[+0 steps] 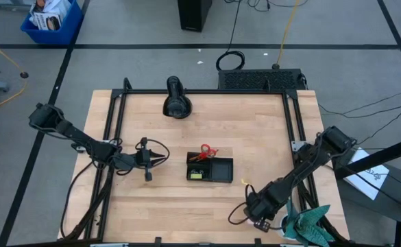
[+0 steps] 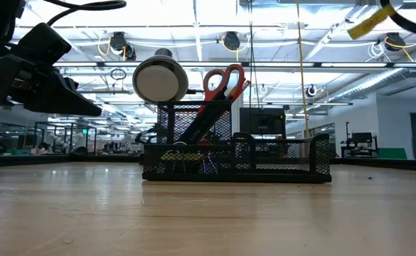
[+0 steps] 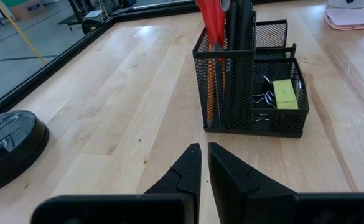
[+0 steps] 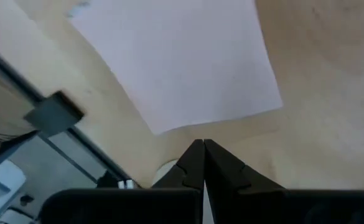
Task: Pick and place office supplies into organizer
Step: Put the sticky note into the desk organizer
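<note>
The organizer [image 1: 210, 168] stood mid-table, red-handled scissors [image 1: 205, 151] upright in its tall compartment, a yellow-green piece [image 3: 285, 94] in a low one. My left gripper [image 1: 148, 175] hovered beside it, jaws nearly together, empty. My right gripper [image 4: 203, 152] was pressed shut near the table's corner.

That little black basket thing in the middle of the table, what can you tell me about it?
The organizer is a small black wire-mesh desk tray standing upright on the wooden table, near its middle. It has a tall cup section and lower open compartments beside it. Red-handled scissors stand in the tall section, handles up, along with dark pens and an orange pencil. A low compartment holds a small yellow-green piece and black binder clips. Neither gripper touches it.
</note>
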### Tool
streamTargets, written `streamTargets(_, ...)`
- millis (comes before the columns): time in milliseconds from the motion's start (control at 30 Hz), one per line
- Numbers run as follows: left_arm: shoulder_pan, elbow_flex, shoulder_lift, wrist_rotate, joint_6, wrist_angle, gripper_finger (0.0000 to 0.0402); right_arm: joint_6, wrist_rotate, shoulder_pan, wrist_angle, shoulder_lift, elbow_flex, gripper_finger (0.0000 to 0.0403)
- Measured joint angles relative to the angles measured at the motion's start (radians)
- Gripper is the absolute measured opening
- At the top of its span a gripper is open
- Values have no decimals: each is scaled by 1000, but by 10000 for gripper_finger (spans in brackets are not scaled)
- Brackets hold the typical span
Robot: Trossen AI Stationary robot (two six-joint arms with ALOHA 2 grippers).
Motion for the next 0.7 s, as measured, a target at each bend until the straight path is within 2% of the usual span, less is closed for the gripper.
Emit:
streamTargets(233, 0, 0, 0, 0, -1, 0, 37, -14, -19, 3, 15, 64, 0, 0)
streamTargets(467, 0, 0, 0, 0, -6, 0, 37, -67, -35, 2, 149, 118, 3, 0)
streamTargets(700, 0, 0, 0, 0, -2, 0, 37, -130, 21, -8, 161, 121, 3, 0)
